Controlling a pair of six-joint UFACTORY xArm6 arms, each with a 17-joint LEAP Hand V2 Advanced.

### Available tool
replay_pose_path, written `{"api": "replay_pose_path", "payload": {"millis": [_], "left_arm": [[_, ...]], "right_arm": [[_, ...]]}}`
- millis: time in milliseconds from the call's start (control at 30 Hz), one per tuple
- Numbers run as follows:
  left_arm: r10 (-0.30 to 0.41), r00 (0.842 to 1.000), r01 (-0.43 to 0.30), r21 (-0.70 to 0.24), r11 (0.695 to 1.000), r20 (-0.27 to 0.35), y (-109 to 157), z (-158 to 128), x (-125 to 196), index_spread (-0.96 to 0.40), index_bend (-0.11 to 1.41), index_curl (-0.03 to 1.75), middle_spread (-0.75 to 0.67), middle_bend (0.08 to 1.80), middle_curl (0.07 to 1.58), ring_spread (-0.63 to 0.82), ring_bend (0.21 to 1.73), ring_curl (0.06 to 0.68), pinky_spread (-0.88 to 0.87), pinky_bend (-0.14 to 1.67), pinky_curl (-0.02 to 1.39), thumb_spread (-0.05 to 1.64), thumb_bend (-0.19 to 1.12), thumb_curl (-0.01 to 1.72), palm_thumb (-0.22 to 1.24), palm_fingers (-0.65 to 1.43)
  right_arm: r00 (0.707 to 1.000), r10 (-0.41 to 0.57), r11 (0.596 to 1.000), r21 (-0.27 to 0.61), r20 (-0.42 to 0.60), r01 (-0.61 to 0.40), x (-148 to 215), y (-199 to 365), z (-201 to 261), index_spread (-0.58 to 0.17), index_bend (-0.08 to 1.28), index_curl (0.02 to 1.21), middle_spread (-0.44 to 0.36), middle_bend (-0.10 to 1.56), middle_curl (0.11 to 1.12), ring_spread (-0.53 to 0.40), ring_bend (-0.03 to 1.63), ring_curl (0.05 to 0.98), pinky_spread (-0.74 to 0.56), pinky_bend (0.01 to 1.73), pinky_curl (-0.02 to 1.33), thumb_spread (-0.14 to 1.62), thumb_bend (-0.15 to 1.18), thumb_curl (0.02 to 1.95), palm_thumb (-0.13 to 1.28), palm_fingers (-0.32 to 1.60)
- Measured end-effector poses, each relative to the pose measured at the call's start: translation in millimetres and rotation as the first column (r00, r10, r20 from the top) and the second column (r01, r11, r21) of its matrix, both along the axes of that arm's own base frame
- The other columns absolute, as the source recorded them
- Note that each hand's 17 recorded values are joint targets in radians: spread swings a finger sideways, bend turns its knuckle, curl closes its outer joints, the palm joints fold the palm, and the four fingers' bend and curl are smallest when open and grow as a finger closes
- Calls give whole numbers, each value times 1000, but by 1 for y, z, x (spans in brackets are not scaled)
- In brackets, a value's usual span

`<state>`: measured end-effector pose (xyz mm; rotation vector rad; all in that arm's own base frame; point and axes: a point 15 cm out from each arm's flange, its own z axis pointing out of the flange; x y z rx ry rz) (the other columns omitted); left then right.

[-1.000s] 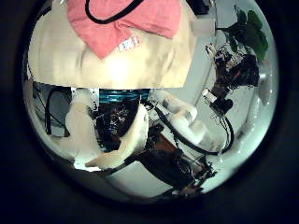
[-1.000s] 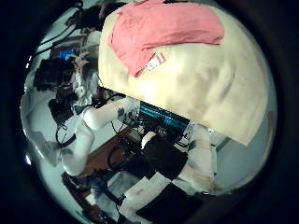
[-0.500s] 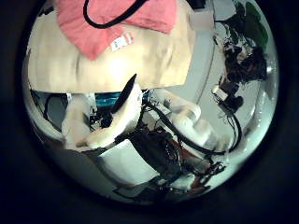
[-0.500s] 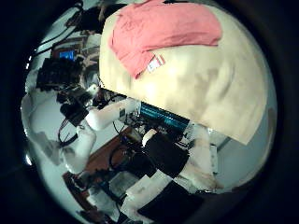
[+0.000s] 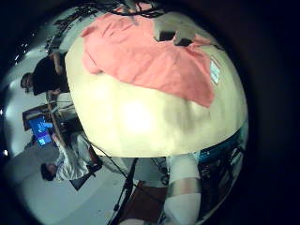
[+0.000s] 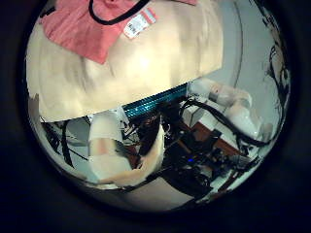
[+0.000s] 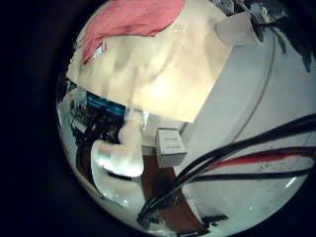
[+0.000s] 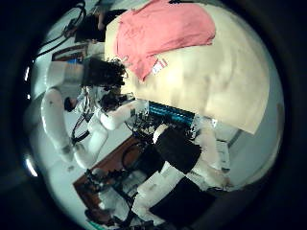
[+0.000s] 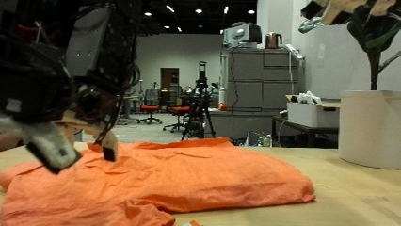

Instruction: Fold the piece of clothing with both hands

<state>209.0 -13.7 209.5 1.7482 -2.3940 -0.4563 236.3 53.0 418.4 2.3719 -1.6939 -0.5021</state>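
Note:
An orange garment [image 9: 163,174] lies spread, with some wrinkles, on the wooden table [image 9: 358,188]. My left hand [image 9: 75,85] hangs just above the garment's near side, fingers relaxed and holding nothing. My right hand [image 9: 341,8] is high above the table, away from the cloth. The left little finger side palm view shows the garment [image 5: 141,56] close below, with a white tag [image 5: 215,71] at one edge. The left thumb side palm view shows the garment [image 6: 87,29] and tag [image 6: 139,23]. The right thumb side palm view shows the garment [image 8: 163,29] farther off.
A white pot [image 9: 370,127] with a plant stands at the table's far side by my right hand. Behind the table are a grey cabinet [image 9: 257,89] and a tripod [image 9: 200,99].
Both thumb side palm cameras have shifted. In the right thumb side palm view the other hand has come closer to the garment's edge. The garment lies as before.

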Motion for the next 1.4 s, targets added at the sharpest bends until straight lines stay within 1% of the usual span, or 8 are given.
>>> {"api": "replay_pose_path", "payload": {"millis": [167, 267, 400, 533, 667, 767, 1067, 1400], "left_arm": [[-32, 999, 32, 2, 999, 34, 12, -17, 7, 124, 143, 278, 232, 194, 332, 458, 494, 193, 412, 352, 315, 943, -31, 286, 198, 0], [-45, 997, 45, -7, 999, 64, 13, -25, 9, 127, 141, 269, 229, 215, 337, 465, 510, 197, 421, 345, 313, 932, -29, 293, 201, 16], [-15, 998, 15, 0, 1000, 69, 13, -30, 9, 134, 150, 266, 236, 210, 338, 468, 530, 206, 419, 341, 313, 922, -26, 302, 219, 25], [-15, 998, 14, 12, 1000, 59, 12, -34, 11, 134, 155, 268, 282, 190, 332, 532, 504, 199, 425, 383, 325, 916, -26, 307, 230, 6], [-30, 998, 29, 20, 999, 48, 3, -44, 12, 131, 147, 260, 219, 218, 340, 478, 511, 204, 379, 374, 325, 918, -25, 312, 254, 20], [-34, 999, 33, 23, 999, 33, 1, -53, 10, 129, 152, 265, 319, 198, 330, 499, 484, 200, 397, 391, 327, 917, -28, 312, 262, -2], [-33, 999, 32, 33, 999, 12, -13, -67, 30, 140, 147, 260, 291, 217, 336, 480, 520, 211, 392, 364, 317, 923, -29, 313, 276, 25], [-8, 999, 12, 110, 994, -36, -5, -83, 33, 128, 157, 261, 115, 307, 370, 303, 535, 217, 245, 345, 312, 925, -26, 318, 319, 161]], "right_arm": [[999, -32, 996, 84, -36, 35, -2, 10, -2, -302, 227, 392, 50, 189, 313, 204, 195, 211, 357, 186, 267, 1265, -13, 227, 494, 284], [999, -34, 996, 81, -40, 37, -3, 9, -3, -303, 221, 392, 46, 188, 313, 201, 196, 213, 355, 186, 266, 1266, -13, 226, 495, 285], [998, 2, 997, 79, -55, 3, -2, 14, -7, -308, 212, 390, 11, 183, 310, 199, 197, 216, 354, 188, 265, 1266, -14, 225, 496, 282], [995, 37, 996, 86, -93, -29, 4, 14, -14, -308, 203, 390, 30, 183, 307, 198, 194, 219, 353, 191, 266, 1265, -14, 226, 493, 277], [993, 47, 994, 107, -108, -35, 11, 5, -19, -308, 200, 390, 43, 184, 305, 197, 191, 218, 353, 191, 268, 1265, -14, 227, 492, 277], [992, 55, 994, 101, -112, -44, 13, -3, -22, -309, 201, 393, 47, 185, 306, 197, 192, 219, 350, 186, 266, 1265, -14, 227, 492, 273], [988, 66, 995, 89, -137, -54, 19, -24, -34, -306, 196, 392, 60, 184, 308, 195, 190, 218, 350, 191, 270, 1269, -14, 223, 475, 251], [987, 82, 993, 94, -138, -69, 18, -30, -36, -296, 197, 393, 64, 186, 306, 203, 188, 216, 354, 191, 274, 1282, -13, 221, 468, 234]]}}
